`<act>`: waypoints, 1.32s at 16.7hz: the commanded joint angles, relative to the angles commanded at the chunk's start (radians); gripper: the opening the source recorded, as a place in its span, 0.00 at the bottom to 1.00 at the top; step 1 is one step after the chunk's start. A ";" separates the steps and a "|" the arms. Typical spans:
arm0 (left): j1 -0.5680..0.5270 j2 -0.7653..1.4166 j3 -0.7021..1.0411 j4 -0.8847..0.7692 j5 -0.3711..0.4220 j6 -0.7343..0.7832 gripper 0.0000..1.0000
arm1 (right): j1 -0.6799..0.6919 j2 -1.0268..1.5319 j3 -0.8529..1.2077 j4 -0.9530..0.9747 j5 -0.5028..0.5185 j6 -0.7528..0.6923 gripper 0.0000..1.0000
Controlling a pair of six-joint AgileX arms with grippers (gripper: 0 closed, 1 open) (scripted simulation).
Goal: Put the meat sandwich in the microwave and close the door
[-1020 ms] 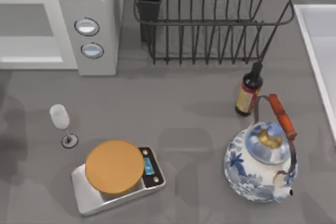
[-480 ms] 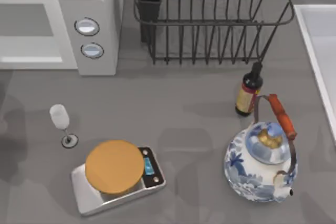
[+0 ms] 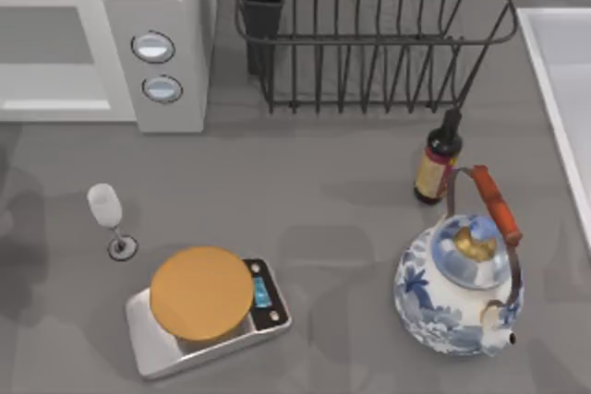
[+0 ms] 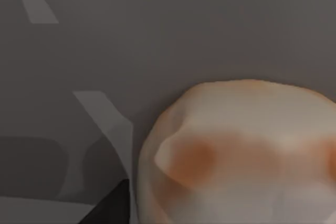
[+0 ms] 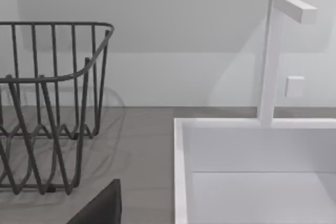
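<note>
The meat sandwich [image 4: 236, 150], pale with orange-brown patches, looms very close in the left wrist view over grey table. A dark part of my left gripper [image 4: 111, 208] sits just beside its edge; whether it touches the sandwich I cannot tell. The white microwave [image 3: 157, 6] stands at the table's back left, with two round knobs [image 3: 153, 46] on its grey panel. Its front is a grey rectangle in a white frame [image 3: 92, 53]; I cannot tell whether that is the door or the open cavity. A dark part of my right gripper [image 5: 102, 208] hangs near the sink.
A black wire dish rack [image 3: 369, 34] stands at the back middle. A silver scale with an orange-tan disc [image 3: 201, 292] and a wine glass [image 3: 107, 214] sit front left. A dark bottle [image 3: 437, 159] and a blue-white teapot [image 3: 462, 288] are right. The white sink [image 5: 252, 166] lies far right.
The things on the table have not moved. Only the faint shadows at the table's left edge have shifted slightly.
</note>
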 joint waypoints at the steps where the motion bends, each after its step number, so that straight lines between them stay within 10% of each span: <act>1: 0.000 0.000 0.000 0.000 0.000 0.000 0.10 | 0.000 0.000 0.000 0.000 0.000 0.000 1.00; 22: -0.041 -0.213 0.133 -0.336 -0.004 0.039 0.00 | 0.000 0.000 0.000 0.000 0.000 0.000 1.00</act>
